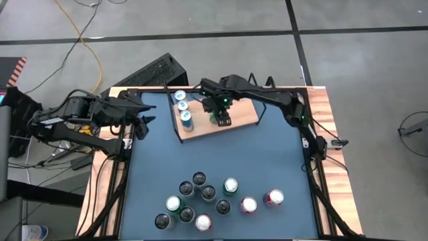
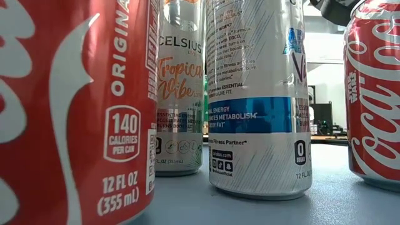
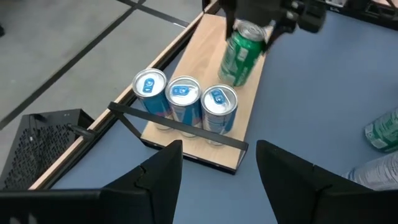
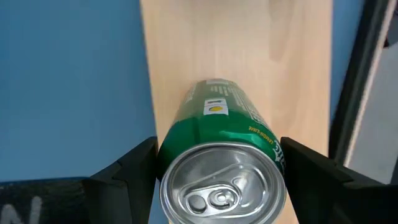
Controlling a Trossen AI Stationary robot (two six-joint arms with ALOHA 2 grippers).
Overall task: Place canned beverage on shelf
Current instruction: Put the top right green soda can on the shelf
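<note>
Right gripper (image 1: 221, 115) clamping tilted green can (image 3: 241, 53) above shelf (image 1: 246, 115)

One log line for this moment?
right hand: holds green can, tilted over shelf | left hand: open, waiting | three blue-topped cans shelved

A: What colour is the can (image 4: 219, 165) in the right gripper (image 4: 217, 168)?

B: Green, with a silver top. The shelf (image 1: 244, 114) under it is pale wood in a black wire frame.

A: And the three cans (image 3: 183, 99) on it?

B: Silver with blue tabs. The tabletop (image 1: 267, 157) is blue, and some of the near cans (image 2: 69, 112) are red with white lettering.
</note>
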